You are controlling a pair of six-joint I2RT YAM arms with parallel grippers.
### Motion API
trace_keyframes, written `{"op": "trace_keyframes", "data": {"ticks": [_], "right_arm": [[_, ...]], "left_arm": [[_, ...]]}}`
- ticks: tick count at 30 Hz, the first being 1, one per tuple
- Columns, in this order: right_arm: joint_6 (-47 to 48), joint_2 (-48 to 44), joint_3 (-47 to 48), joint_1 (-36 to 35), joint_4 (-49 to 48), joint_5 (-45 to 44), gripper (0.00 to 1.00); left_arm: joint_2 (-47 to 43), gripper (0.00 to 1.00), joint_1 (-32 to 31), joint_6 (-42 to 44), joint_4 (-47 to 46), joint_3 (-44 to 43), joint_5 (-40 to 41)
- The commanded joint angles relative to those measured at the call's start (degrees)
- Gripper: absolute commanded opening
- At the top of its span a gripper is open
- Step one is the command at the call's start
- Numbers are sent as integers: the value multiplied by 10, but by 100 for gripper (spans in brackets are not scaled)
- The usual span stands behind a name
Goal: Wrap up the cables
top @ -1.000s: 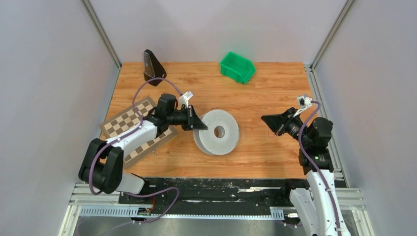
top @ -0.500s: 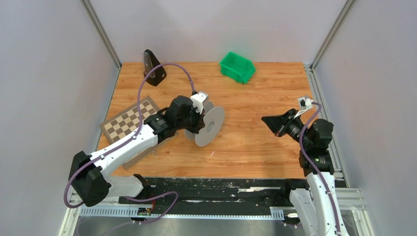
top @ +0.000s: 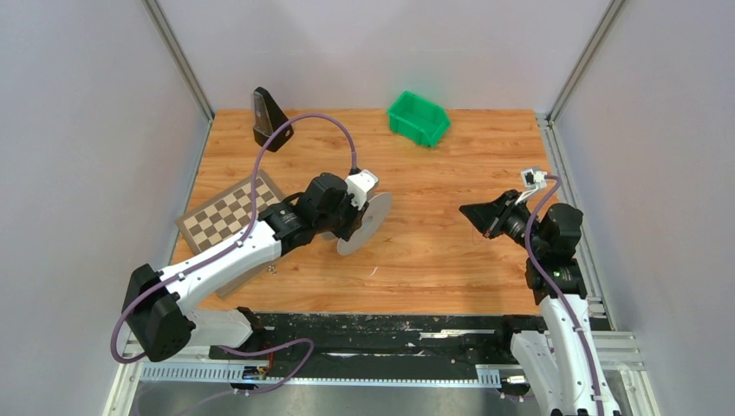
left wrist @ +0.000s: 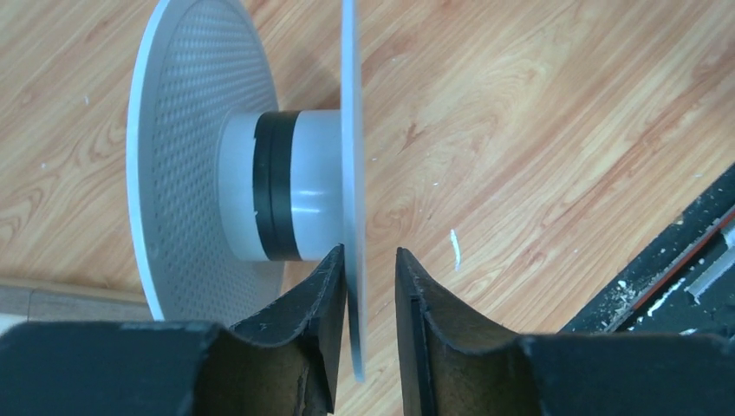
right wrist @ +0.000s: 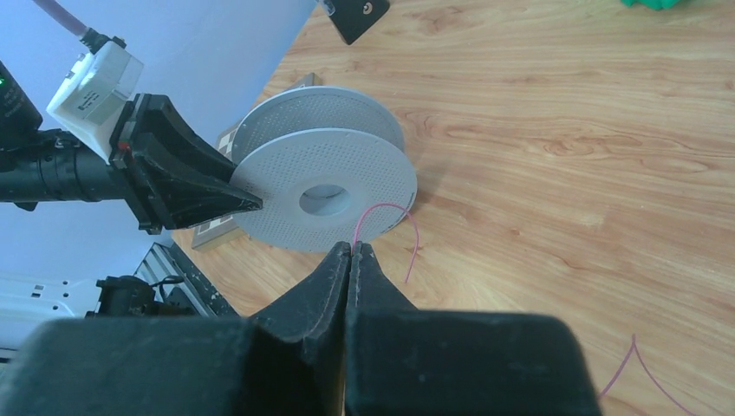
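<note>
The grey reel (top: 371, 222) stands on edge on the table, left of centre; it also shows in the left wrist view (left wrist: 182, 130) and the right wrist view (right wrist: 325, 173). Its hub carries pale and black windings. My left gripper (top: 354, 221) has its fingers on either side of the near disc's rim (left wrist: 371, 260), open and not gripping it. My right gripper (top: 469, 209) is shut well to the right of the reel. A thin pink strand (right wrist: 386, 208) comes out of its tips (right wrist: 354, 247) and curls down. I cannot tell whether it joins the reel.
A green bin (top: 419, 118) sits at the back. A black wedge-shaped object (top: 269, 119) stands at the back left. A chessboard (top: 227, 212) lies under the left arm. Another pink strand (right wrist: 633, 351) lies on the wood near the right arm.
My left gripper has tipped the reel from flat to standing on edge and shifted it slightly left. The right arm has barely moved.
</note>
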State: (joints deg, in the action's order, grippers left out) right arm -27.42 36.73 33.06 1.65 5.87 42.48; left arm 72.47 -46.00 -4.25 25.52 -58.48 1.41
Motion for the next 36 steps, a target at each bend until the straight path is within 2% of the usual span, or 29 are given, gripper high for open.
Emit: {"op": "trace_keyframes", "data": {"ticks": [1,3,5,7,9,13,16,22,27,33,36], "right_arm": [[-12,-6,22,-3,-10,2,0],[-12,-12,22,-3,-7,3,0],[-14,-17,23,-4,-6,8,0],[-17,-22,23,-4,-3,10,0],[-20,-28,21,-4,-2,7,0],[-28,-30,19,-4,-1,10,0],[-32,-28,13,-6,-3,16,0],[-14,-43,-4,-13,-24,23,0],[-11,-52,1,-13,-24,27,0],[-6,-51,-3,-13,-23,33,0],[-6,-53,-3,-13,-22,32,0]], "left_arm": [[-19,37,-2,8,-23,-27,-40],[-18,40,-2,6,-25,-30,-59],[-12,37,-2,3,-23,-34,-74],[-6,22,-2,2,-18,-38,-85],[-5,13,-2,1,-19,-37,-94],[-24,4,-2,9,-31,-26,-123],[-47,2,-6,37,-54,-3,-167],[-70,5,-18,81,-64,19,-197],[-52,15,-19,113,-30,8,-207],[-50,25,-19,110,-25,-4,-207],[-47,33,-20,102,-26,-7,-204]]}}
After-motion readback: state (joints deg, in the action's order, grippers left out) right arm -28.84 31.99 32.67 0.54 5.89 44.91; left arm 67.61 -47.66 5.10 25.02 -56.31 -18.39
